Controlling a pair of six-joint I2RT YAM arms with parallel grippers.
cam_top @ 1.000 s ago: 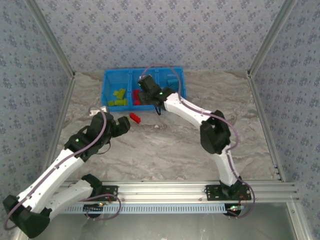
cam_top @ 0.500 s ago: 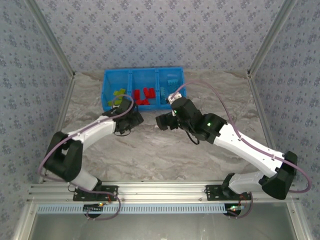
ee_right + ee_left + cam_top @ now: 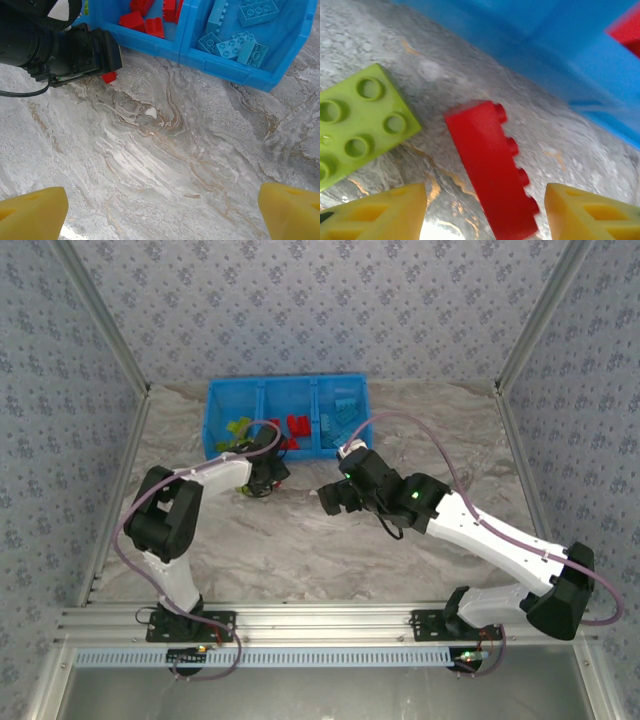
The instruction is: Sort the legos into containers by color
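Red lego on side, lime lego studs up, just outside blue bin; rest sorted inside.

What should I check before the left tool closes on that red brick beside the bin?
1. The red brick lies between the fingers of the left tool: ok.
2. Fingers touching the brick: not ok, gaps on both sides.
3. The green brick lies apart from the red one: ok.
4. The right tool is open and empty: ok.
5. Free room in the middle compartment with the reds: ok.
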